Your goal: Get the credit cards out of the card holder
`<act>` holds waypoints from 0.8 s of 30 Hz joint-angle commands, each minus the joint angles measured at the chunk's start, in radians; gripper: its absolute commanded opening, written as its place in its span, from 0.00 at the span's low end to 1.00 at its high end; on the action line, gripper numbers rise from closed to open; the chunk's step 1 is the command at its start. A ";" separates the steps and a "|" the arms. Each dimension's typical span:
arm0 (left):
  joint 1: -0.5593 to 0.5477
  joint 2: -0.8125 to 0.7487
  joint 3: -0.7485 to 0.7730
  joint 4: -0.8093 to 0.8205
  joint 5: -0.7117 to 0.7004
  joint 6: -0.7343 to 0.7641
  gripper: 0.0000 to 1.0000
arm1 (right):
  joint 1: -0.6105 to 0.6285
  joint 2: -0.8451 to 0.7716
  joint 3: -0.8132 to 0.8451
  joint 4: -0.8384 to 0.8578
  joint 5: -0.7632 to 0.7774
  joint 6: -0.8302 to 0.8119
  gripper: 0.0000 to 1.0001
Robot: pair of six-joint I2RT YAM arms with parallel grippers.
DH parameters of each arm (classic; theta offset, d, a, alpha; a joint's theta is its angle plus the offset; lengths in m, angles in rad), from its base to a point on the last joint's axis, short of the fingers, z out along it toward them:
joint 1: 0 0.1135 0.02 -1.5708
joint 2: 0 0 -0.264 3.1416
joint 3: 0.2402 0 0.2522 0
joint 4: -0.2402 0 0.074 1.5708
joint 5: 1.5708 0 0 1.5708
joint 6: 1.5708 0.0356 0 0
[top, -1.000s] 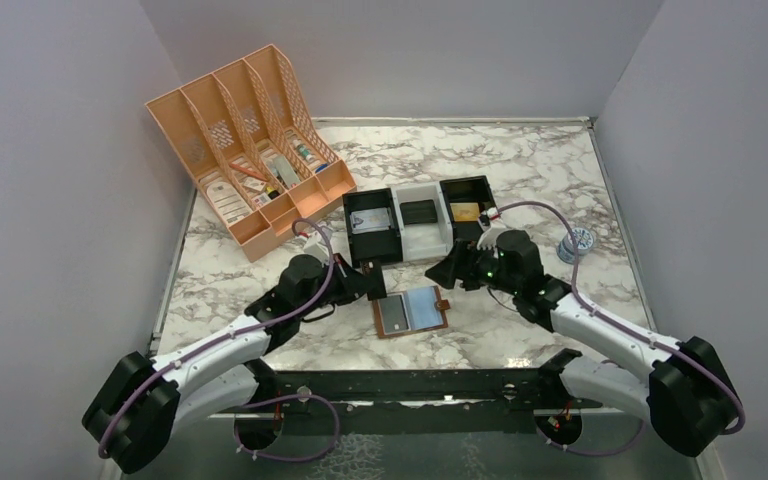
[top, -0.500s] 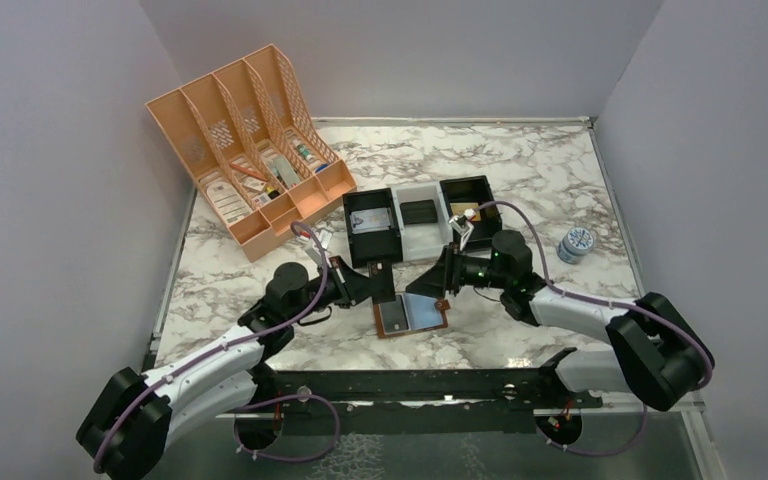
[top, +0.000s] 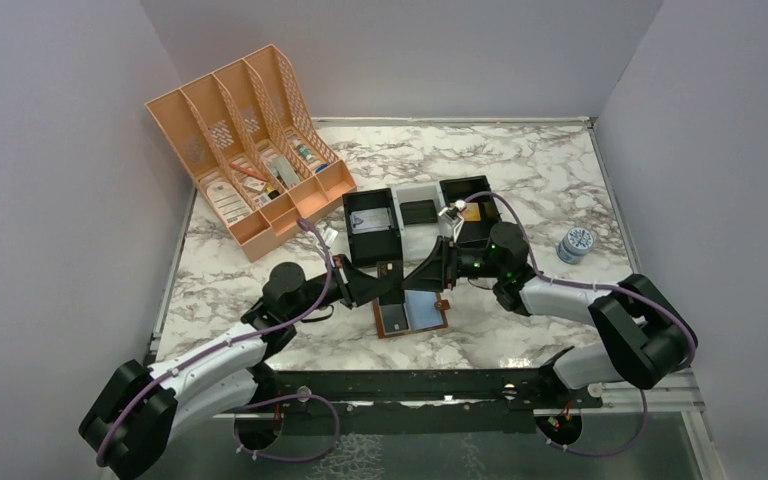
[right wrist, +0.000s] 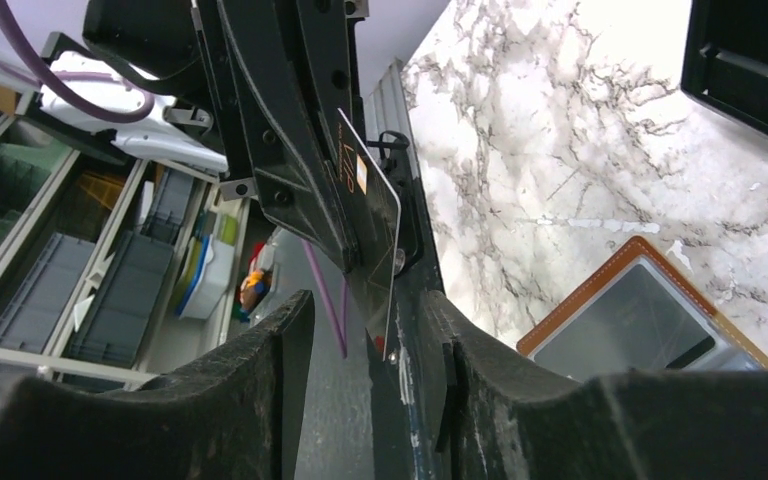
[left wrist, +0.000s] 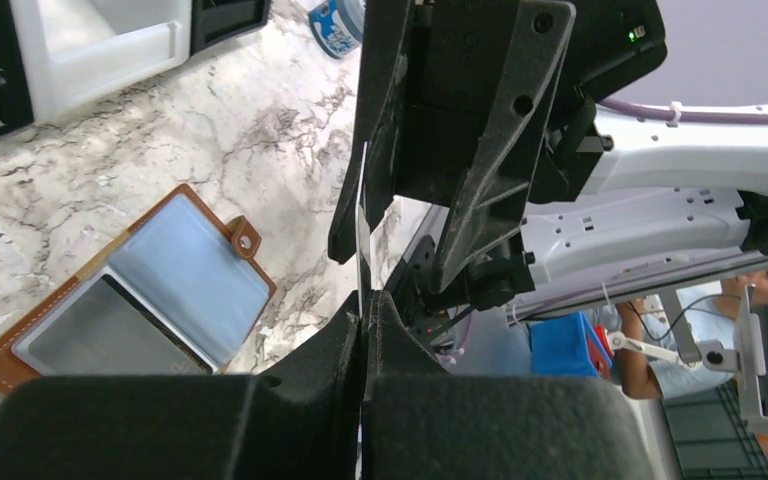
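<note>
Your right end effector (right wrist: 365, 310) has swung in from the right side of the bench (top: 520, 170) over the last second and now meets the left end effector (left wrist: 362, 328) nose to nose, just above the far edge of the card holder (top: 412, 313). The left one is pressed together on a black credit card (right wrist: 370, 195), held on edge and clear of the bench. The left wrist view shows it as a thin white line rising from the closed fingers. The right one is spread, with a finger on each side of that card's free end and nothing yet pinched. This looks like a handover about to close, so one card is already out. The card holder lies spread flat on the bench, untouched by either arm. A second card (left wrist: 110, 335), grey, sits in its left pocket, while the blue-grey right pocket looks empty. You are probably about halfway through. Close the right fingers squarely on the card before the left lets go, because a thin card gripped near its edge can easily slip or twist.
</note>
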 commanded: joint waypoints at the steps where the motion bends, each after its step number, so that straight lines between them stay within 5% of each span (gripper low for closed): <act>1: 0.000 0.019 0.024 0.093 0.084 0.000 0.00 | 0.003 0.026 0.030 0.103 -0.073 0.046 0.40; 14: -0.005 0.061 0.015 0.190 0.117 -0.031 0.00 | 0.003 0.080 0.038 0.207 -0.119 0.109 0.19; 24: -0.005 0.077 0.006 0.222 0.131 -0.048 0.00 | 0.003 0.087 0.027 0.267 -0.118 0.144 0.15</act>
